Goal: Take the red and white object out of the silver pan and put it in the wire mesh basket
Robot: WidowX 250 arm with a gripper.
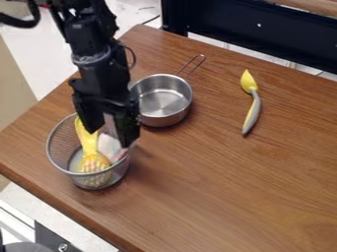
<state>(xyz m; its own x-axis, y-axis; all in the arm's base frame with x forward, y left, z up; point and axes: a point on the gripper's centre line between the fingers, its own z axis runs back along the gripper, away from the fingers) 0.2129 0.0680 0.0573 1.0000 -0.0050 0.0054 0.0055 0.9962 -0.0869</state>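
Black, the gripper (109, 138) hangs parted, apparently empty, over the mesh basket (49, 147), where a yellow utensil (88, 142) and whitish item (110, 146) sit. I judge this a grasp or release; my next move calls for care near the rim.
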